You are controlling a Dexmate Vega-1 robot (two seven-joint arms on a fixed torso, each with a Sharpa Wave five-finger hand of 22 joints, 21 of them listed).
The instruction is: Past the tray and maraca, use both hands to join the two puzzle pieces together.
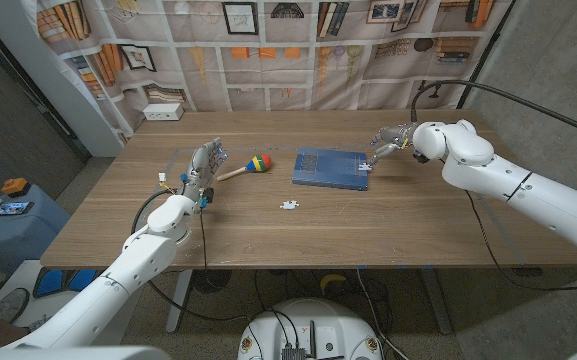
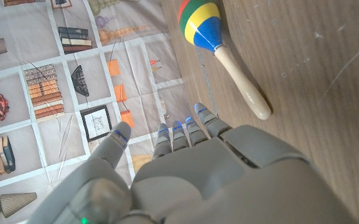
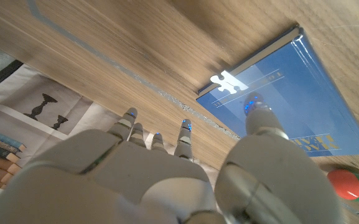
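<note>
On flat blue tray: white jigsaw piece; right hand spread empty above

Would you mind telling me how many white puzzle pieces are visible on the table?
2. One puzzle piece lies on the right edge of the blue tray, by the right hand. The other puzzle piece lies on the bare wooden table, nearer the robot than the tray.
</note>
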